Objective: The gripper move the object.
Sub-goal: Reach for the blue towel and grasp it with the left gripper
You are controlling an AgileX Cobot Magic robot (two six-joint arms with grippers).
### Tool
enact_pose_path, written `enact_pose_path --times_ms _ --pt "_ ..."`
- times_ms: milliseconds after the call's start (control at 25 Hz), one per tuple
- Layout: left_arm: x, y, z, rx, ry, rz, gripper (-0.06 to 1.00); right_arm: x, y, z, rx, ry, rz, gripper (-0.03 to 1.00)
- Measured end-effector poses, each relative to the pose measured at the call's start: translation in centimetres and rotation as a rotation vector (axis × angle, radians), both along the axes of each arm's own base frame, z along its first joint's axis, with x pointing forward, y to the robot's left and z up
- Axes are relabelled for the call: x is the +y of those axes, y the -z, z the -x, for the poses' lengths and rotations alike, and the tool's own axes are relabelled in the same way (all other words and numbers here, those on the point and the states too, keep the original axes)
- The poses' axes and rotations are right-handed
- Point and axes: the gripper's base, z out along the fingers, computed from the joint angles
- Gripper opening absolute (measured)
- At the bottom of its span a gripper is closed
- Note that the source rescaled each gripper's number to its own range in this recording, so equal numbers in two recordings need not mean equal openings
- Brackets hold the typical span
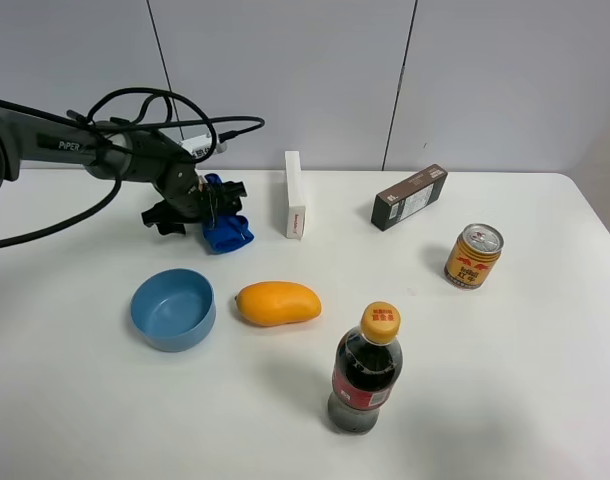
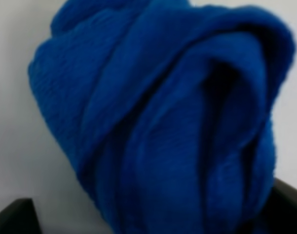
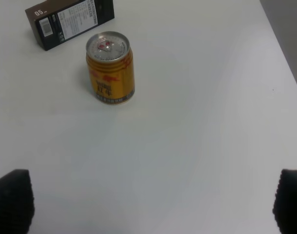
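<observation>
A crumpled blue cloth [image 1: 228, 232] lies on the white table [image 1: 505, 360] at the back left. My left gripper [image 1: 213, 207] is at the cloth. In the left wrist view the cloth [image 2: 158, 117] fills the picture, and the two dark fingertips [image 2: 12, 217] show far apart at either side of it, so the gripper [image 2: 151, 214] is open around the cloth. My right gripper [image 3: 151, 204] is open and empty above bare table, short of a gold drink can [image 3: 110, 67]. It does not show in the exterior view.
A white box [image 1: 295, 195] stands upright just right of the cloth. A blue bowl [image 1: 173, 309], an orange mango [image 1: 277, 303] and a cola bottle [image 1: 366, 370] sit in front. A brown box [image 1: 410, 196] and the gold can [image 1: 473, 256] are on the right.
</observation>
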Motion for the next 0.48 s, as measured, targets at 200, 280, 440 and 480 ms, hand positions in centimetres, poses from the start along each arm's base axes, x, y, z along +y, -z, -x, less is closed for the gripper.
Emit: enact_pose_path --times_ms 200,280,440,480 --pt "-0.07 -0.03 -0.1 -0.01 0.004 0.005 0.77 0.0 0.0 0.0 0.0 0.0 0.0 1.0" --pt "-0.08 -0.04 -0.11 -0.012 0.005 0.006 0.74 0.0 0.0 0.0 0.0 0.0 0.0 1.0" --pt "-0.64 -0.16 -0.12 -0.019 0.017 0.008 0.37 0.0 0.0 0.0 0.0 0.0 0.0 1.0" --pt "-0.99 -0.39 -0.18 -0.023 0.023 0.008 0.23 0.0 0.0 0.0 0.0 0.0 0.0 1.0"
